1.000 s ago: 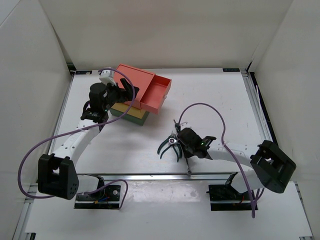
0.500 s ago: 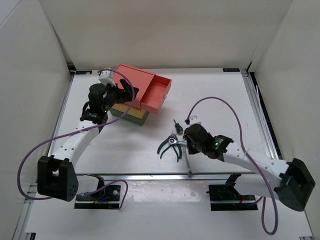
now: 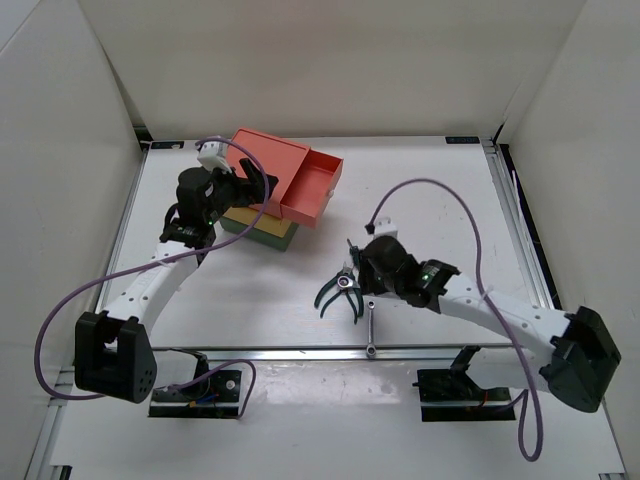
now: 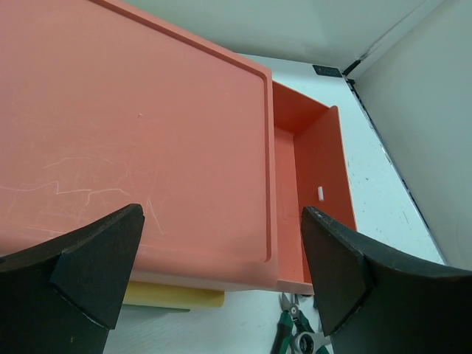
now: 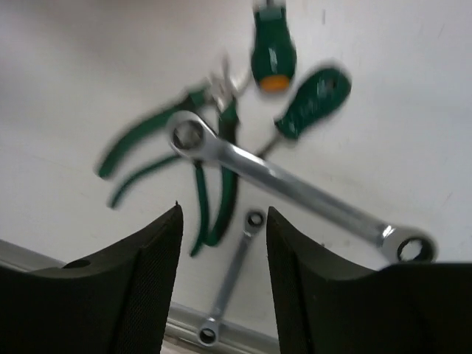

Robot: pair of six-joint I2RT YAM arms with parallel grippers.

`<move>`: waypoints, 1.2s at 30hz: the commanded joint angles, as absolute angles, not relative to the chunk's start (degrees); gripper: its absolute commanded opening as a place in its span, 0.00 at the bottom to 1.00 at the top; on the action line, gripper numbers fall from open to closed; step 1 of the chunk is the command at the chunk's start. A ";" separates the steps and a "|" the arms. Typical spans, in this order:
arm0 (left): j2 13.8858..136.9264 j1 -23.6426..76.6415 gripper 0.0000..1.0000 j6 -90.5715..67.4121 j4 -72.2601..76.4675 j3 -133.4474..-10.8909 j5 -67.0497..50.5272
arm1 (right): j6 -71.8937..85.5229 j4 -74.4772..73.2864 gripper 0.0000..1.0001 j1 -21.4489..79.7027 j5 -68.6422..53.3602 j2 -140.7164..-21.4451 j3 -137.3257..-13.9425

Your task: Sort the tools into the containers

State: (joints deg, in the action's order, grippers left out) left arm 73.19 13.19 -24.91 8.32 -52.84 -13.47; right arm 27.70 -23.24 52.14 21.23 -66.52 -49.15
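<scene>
**Tools lie heaped near the front edge, top drawer open**

A white surface (image 3: pixel 260 300) boxed in by plain white walls (image 3: pixel 320 60) carries everything. At the back left stands the stack of containers: a salmon-red box (image 3: pixel 270 160) on top, a yellow box (image 3: pixel 268 232) under it and a dark green box (image 3: pixel 231 223) at the bottom. The salmon-red drawer (image 3: pixel 318 188) is pulled out to the right.

The left claw (image 4: pixel 221 214) hangs over the salmon-red lid with its fingers (image 4: pixel 81 273) spread wide and nothing between them. Whether it touches the lid cannot be told.

All six tools lie together near the front middle of the surface, well apart from the stack. The right wrist view is blurred but shows them. A large wrench (image 5: pixel 295 193) lies slantwise, its ring end over the heads of two pliers (image 5: pixel 144 151) (image 5: pixel 214 199). Two green-handled screwdrivers (image 5: pixel 271 55) (image 5: pixel 310 103) lie just beyond it. A small wrench (image 5: pixel 232 276) lies nearest the front rail.

The right claw (image 5: pixel 223 210) hangs low over this heap, parted and gripping nothing. From its own camera the small wrench shows in the gap between the fingers, lying flat on the surface. In the top view the claw sits just to the right of the pliers.
</scene>
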 commanded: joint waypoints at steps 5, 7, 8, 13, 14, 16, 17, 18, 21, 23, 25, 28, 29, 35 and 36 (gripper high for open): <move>71.72 13.01 0.99 -25.84 5.36 -50.63 -15.47 | 40.95 -18.29 0.54 52.38 14.95 -70.92 -34.30; 71.89 13.01 0.99 -25.93 5.45 -50.45 -15.82 | 42.53 -17.23 0.54 52.73 14.07 -71.72 -32.88; 72.07 13.09 0.99 -25.84 5.45 -50.54 -15.99 | 43.76 -16.88 0.54 53.08 13.71 -72.59 -32.35; 71.89 13.01 0.99 -25.75 5.71 -50.27 -15.82 | 46.58 -16.17 0.54 54.49 12.66 -75.93 -29.97; 71.89 13.01 0.99 -25.75 5.63 -50.27 -15.65 | 47.45 -15.74 0.54 55.54 12.31 -76.63 -29.71; 71.89 12.92 0.99 -25.58 5.63 -50.27 -15.47 | 48.51 -15.47 0.54 56.25 11.25 -78.30 -28.92; 71.89 12.92 0.99 -25.40 5.63 -50.19 -15.29 | 49.56 -15.29 0.54 57.29 10.90 -78.75 -28.74; 72.07 12.92 0.99 -25.49 5.63 -50.27 -15.29 | 50.09 -15.64 0.54 57.83 10.55 -79.45 -28.74; 72.07 12.92 0.99 -25.49 5.71 -50.27 -15.12 | 52.02 -17.57 0.54 60.11 10.37 -80.68 -28.65; 72.25 13.01 0.99 -25.49 5.97 -50.27 -15.47 | 52.73 -18.98 0.53 61.16 10.55 -80.86 -28.65; 72.42 12.92 0.99 -25.49 5.89 -50.19 -15.82 | 54.14 -21.79 0.52 61.52 11.07 -80.16 -28.39; 72.25 12.92 0.99 -25.49 6.41 -49.92 -16.17 | 56.07 -24.25 0.52 62.57 11.25 -77.70 -27.34; 72.07 13.01 0.99 -25.49 6.59 -49.57 -16.08 | 56.60 -25.21 0.51 62.93 11.25 -77.17 -26.72; 72.33 12.92 0.99 -25.40 6.77 -49.40 -16.17 | 58.71 -29.87 0.50 65.91 12.30 -74.71 -26.98; 72.07 12.92 0.99 -25.40 6.77 -49.39 -16.17 | 59.41 -30.49 0.49 66.61 12.65 -74.88 -27.24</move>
State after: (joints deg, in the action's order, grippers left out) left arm 72.73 13.17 -25.26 11.14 -51.07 -15.05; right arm 57.10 -14.94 64.73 13.47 -72.31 -30.59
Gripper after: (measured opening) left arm 0.990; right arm 0.492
